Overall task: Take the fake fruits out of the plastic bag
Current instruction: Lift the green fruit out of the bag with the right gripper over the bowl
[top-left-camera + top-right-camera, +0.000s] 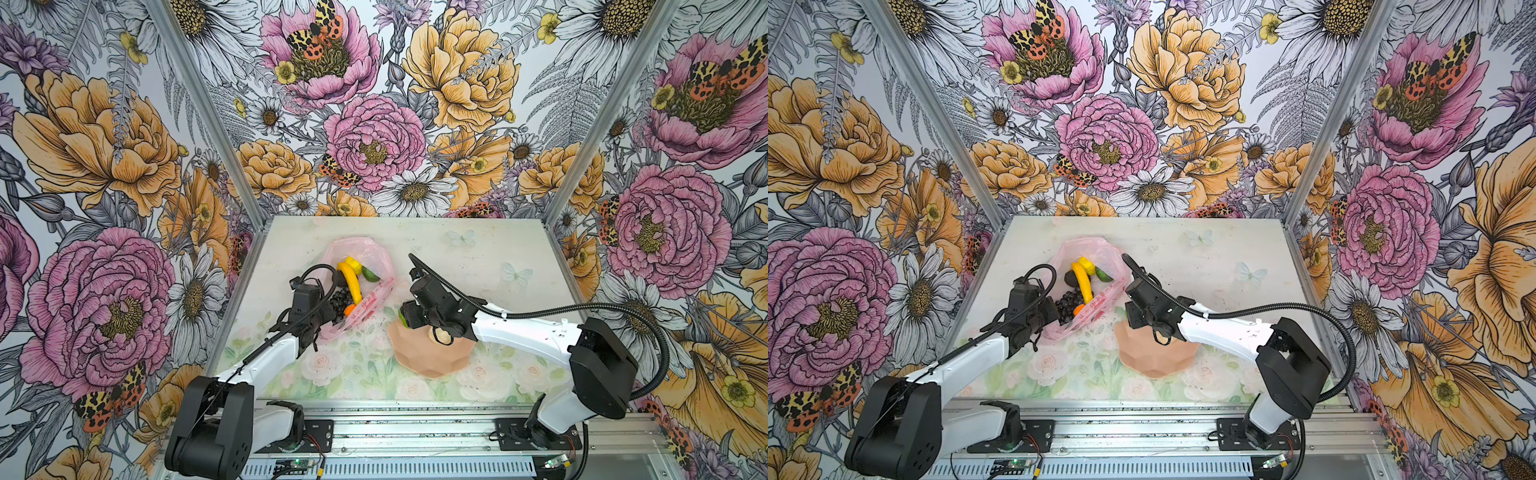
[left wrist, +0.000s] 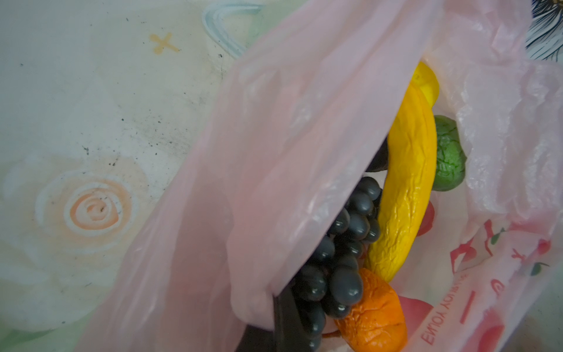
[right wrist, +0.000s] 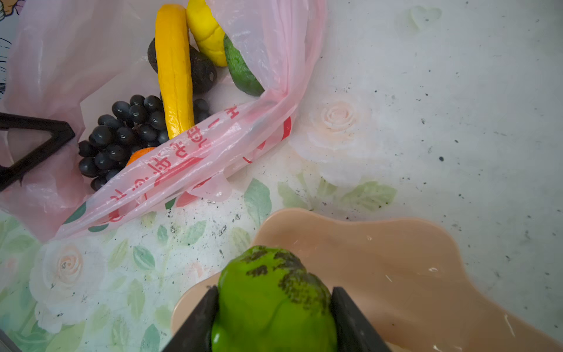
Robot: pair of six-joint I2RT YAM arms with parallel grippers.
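The pink plastic bag (image 1: pixel 376 253) lies open at mid-table. Inside it lie fake fruits: a yellow banana (image 3: pixel 173 70), a lemon (image 3: pixel 207 33), a dark grape bunch (image 2: pixel 344 259), an orange (image 2: pixel 374 314), a black oval (image 3: pixel 202 71) and a green fruit (image 2: pixel 447 155). My left gripper (image 1: pixel 326 311) is shut on the bag's near edge, the film draped over its finger (image 2: pixel 286 320). My right gripper (image 3: pixel 274 289) is shut on another green fruit (image 3: pixel 274 304) with dark patches. It holds that fruit just above the far-left rim of the peach bowl (image 3: pixel 411 274).
The peach petal-edged bowl (image 1: pixel 432 357) stands right of the bag, partly under the right arm. Flower-printed walls close in the left, right and back of the table (image 1: pixel 478 249). A metal rail (image 1: pixel 415 428) runs along the front edge.
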